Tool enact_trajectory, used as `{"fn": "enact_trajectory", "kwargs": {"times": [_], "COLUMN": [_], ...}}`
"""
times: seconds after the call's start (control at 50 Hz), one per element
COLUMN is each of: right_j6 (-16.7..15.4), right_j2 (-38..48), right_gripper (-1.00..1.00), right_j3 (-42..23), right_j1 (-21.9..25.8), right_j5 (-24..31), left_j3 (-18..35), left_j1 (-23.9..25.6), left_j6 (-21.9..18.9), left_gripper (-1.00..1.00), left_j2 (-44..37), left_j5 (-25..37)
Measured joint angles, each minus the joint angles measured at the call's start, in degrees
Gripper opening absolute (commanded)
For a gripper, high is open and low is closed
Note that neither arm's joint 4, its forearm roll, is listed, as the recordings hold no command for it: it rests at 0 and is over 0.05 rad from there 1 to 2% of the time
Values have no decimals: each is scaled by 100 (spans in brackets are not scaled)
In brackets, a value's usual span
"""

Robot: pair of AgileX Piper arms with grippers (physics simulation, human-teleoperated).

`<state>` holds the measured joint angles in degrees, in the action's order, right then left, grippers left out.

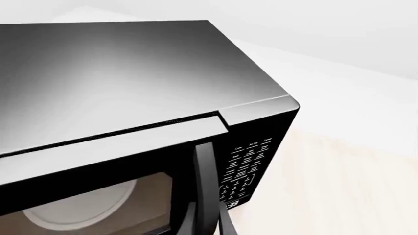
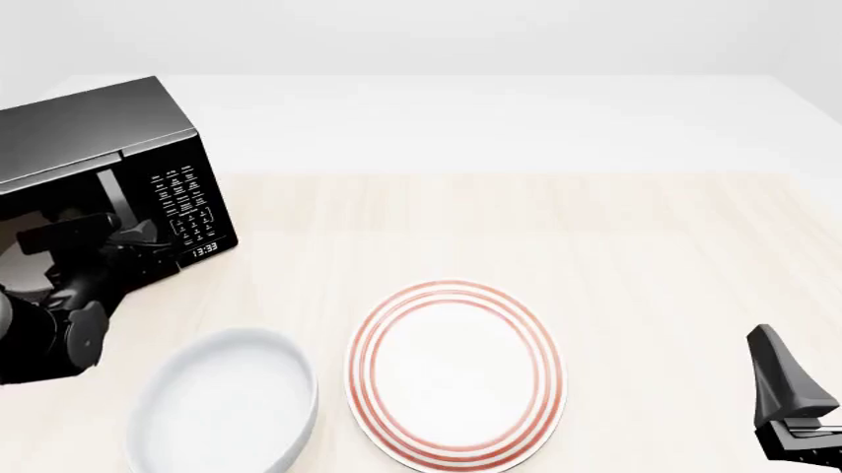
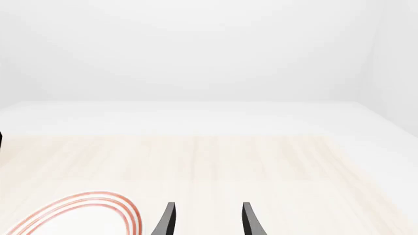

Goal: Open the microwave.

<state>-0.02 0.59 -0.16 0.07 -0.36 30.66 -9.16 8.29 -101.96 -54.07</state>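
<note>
Far left on the pale wooden table [image 2: 618, 236]: the microwave [image 2: 105, 133], a black box angled toward the middle, its keypad [image 2: 184, 202] and small clock [image 2: 204, 249] facing the camera. In the left wrist view, a narrow dark gap along the top edge of the door [image 1: 98, 166], between it and the body — ajar by a crack. Behind the dark glass, the pale round turntable [image 1: 85, 208]. At the door's right edge, just beside the keypad, the vertical bar handle [image 1: 203, 181].

Right at the microwave's front, the left gripper [image 1: 207, 220] — two dark fingers [image 1: 189, 223] either side of the handle's lower part, closed in on it so far as the wrist view shows; contact itself at the very edge of frame, hard to confirm. From the front view, only the left arm's black bulk against the door, fingertips hidden.

Low at the right edge of the front view, well apart from everything, the right gripper [image 3: 205, 220]: fingers spread, nothing between them, bare table beyond.

Near the front edge of the table, a white bowl [image 2: 224, 409] and, just beside it to the right, a white plate with red rings [image 2: 455, 374].
</note>
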Motion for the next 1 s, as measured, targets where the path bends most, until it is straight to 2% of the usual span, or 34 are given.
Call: {"fn": "enact_trajectory", "kwargs": {"times": [1.0], "right_j6": [0], "right_j2": [0], "right_gripper": [100], "right_j3": [0], "right_j1": [0], "right_j5": [0], "left_j3": [-1125], "left_j1": [229], "left_j6": [3], "left_gripper": [-100], "left_j2": [843], "left_j5": [-169]}}
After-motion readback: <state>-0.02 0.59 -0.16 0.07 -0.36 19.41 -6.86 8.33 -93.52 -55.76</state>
